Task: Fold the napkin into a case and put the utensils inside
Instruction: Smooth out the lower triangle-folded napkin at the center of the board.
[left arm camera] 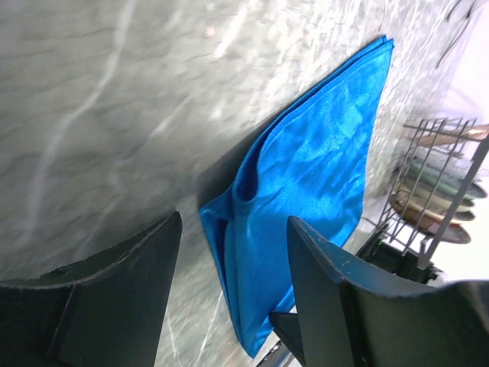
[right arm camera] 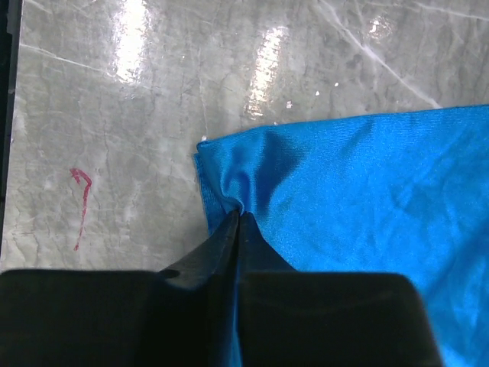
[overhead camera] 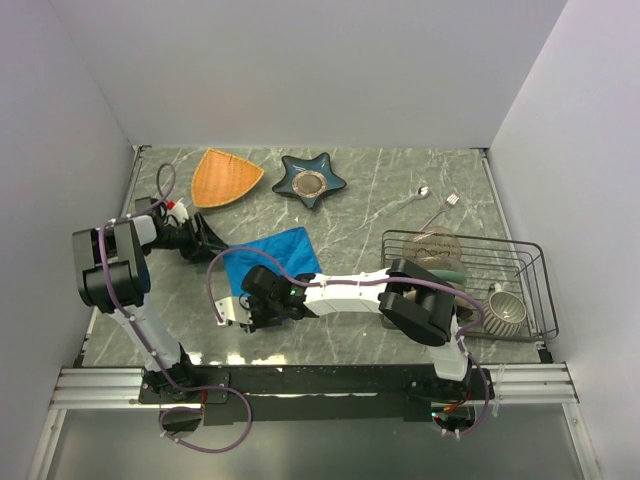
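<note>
The bright blue napkin (overhead camera: 275, 255) lies on the marble table in front of the arms, doubled over with layered edges showing in the left wrist view (left arm camera: 306, 176). My right gripper (right arm camera: 241, 215) is shut on the napkin's (right arm camera: 367, 183) near corner, puckering the cloth; in the top view it (overhead camera: 252, 285) sits at the napkin's near-left edge. My left gripper (left arm camera: 233, 267) stands open with nothing in it, facing the folded edge; it (overhead camera: 218, 247) is just left of the napkin. The spoon (overhead camera: 420, 192) and fork (overhead camera: 445, 205) lie at the far right. No case shows.
An orange triangular dish (overhead camera: 225, 177) and a dark star-shaped dish (overhead camera: 309, 181) sit at the back. A wire rack (overhead camera: 530, 265) with bowls stands at the right, also in the left wrist view (left arm camera: 435, 191). A red mark (right arm camera: 80, 199) is on the table.
</note>
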You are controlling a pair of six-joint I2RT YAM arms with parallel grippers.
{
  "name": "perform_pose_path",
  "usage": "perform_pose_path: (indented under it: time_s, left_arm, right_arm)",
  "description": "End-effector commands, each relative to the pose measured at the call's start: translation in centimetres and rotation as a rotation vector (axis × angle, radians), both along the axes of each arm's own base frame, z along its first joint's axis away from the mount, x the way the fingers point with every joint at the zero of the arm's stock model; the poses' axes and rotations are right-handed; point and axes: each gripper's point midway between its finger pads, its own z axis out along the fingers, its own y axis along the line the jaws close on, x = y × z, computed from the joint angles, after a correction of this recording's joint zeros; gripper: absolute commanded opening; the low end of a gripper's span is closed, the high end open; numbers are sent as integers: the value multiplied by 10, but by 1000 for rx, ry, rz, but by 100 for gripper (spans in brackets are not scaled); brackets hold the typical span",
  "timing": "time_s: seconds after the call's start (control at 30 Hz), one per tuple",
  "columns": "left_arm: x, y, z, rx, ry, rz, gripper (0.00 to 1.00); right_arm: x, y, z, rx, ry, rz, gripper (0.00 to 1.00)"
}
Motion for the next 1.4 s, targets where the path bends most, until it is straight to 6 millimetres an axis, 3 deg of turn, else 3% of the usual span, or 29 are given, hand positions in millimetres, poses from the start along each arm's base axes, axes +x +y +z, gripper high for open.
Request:
perform_pose_path:
  time_s: [0.0, 0.17, 0.4, 0.8, 1.03, 1.37]
  left_arm:
    - [-4, 9, 11, -40, -7, 53, 64]
    - [-10, 13, 29, -97, -33, 104, 67]
    - [-14, 8, 31, -155, -16, 151, 69]
    - [-9, 8, 15, -137, 2, 150, 54]
    - [-17, 0, 20, -175, 6, 135, 55]
    - [-13, -15, 15, -214, 9, 134, 57]
  right_arm:
    - [-2, 8, 10, 42, -6, 12, 0]
    - [-3, 12, 27, 87, 18, 2, 0]
    - [1, 7, 48, 137, 53, -29, 0]
    - [0, -8, 16, 68, 87, -19, 0]
    - [1, -4, 18, 71, 95, -31, 0]
    - [3, -7, 25, 77, 108, -49, 0]
